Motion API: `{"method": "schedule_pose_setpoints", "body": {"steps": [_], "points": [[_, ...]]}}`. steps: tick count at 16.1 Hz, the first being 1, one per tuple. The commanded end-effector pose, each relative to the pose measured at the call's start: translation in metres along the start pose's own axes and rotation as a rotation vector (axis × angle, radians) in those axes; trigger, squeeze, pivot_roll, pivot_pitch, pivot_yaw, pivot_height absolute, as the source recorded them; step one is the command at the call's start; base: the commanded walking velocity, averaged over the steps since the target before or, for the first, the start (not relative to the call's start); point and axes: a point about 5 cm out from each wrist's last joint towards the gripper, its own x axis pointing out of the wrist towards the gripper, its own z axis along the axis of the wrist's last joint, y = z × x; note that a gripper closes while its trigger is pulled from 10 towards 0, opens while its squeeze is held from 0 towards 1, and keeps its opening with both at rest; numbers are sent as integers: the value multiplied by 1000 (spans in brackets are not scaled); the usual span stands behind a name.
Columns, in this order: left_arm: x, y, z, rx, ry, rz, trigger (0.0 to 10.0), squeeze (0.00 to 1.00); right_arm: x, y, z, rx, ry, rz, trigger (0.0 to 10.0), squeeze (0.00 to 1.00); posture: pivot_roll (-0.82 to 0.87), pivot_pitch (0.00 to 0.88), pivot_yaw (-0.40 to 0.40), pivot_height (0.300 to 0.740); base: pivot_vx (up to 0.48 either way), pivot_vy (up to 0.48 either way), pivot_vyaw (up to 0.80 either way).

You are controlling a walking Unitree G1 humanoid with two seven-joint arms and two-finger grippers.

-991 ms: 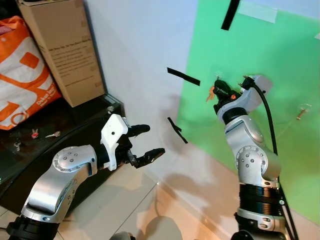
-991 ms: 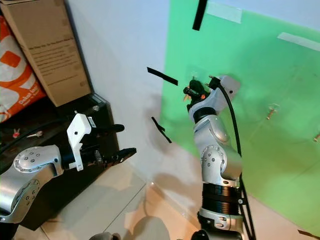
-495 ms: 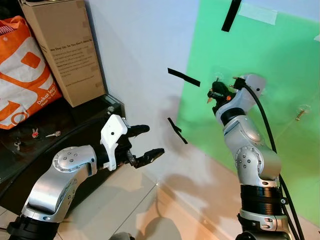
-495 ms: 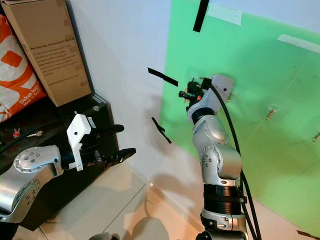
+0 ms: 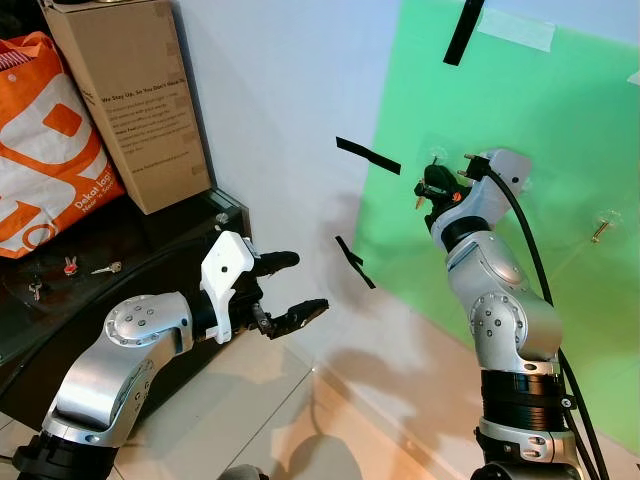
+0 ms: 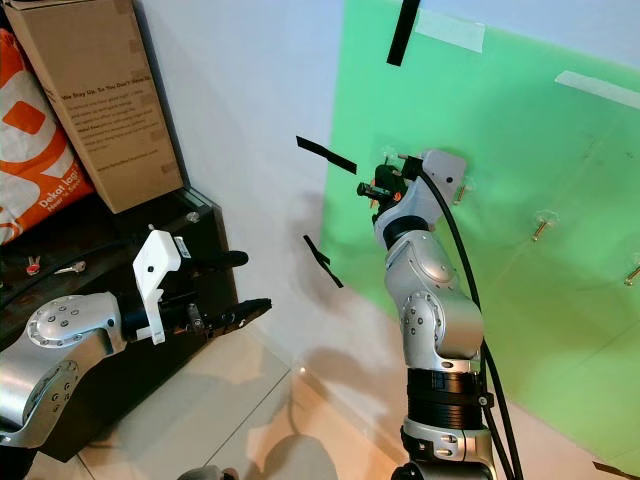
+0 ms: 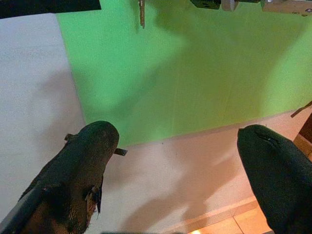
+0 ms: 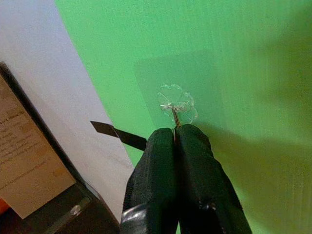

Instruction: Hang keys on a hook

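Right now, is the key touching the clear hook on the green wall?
Cannot tell. In the right wrist view the key pokes out from the shut right gripper and overlaps the clear hook, but no contact or gap shows plainly.

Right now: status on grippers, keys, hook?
Right gripper shut on a key, raised against the green panel at the clear hook. Left gripper open, idle, low by the black cabinet. Nothing blocking the hook.

Right gripper (image 8: 174, 141), fingers pressed together, raised against the green wall panel (image 5: 560, 250); left gripper (image 5: 292, 288) spread, low beside it.
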Motion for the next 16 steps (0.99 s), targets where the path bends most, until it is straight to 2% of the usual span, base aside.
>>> {"method": "schedule_pose_setpoints", "body": {"steps": [1, 4, 6, 7, 13, 16], "points": [[0, 0, -1, 11, 12, -2, 10000, 0, -2, -8, -14, 8, 76, -42, 10000, 0, 4, 0, -33, 740, 0, 0, 0], [0, 0, 0, 12, 12, -2, 10000, 0, -1, -8, -14, 10, 75, -39, 10000, 0, 6, 0, -33, 740, 0, 0, 0], [0, 0, 1, 13, 10, -1, 10000, 0, -2, 0, 3, 171, -31, 44, 10000, 0, 5, 0, -33, 740, 0, 0, 0], [0, 1, 1, 13, 9, 0, 10000, 0, -3, 1, 8, 201, -57, 66, 10000, 0, 5, 0, -33, 740, 0, 0, 0], [2, 1, 2, 14, 4, 1, 10000, 0, -9, -6, 10, 237, -56, 123, 10000, 0, 4, 0, -34, 740, 0, 0, 0], [2, 1, 3, 13, 2, 2, 10000, 0, -9, -14, 8, 237, -32, 78, 10000, 0, 3, 0, -34, 740, 0, 0, 0]]}}
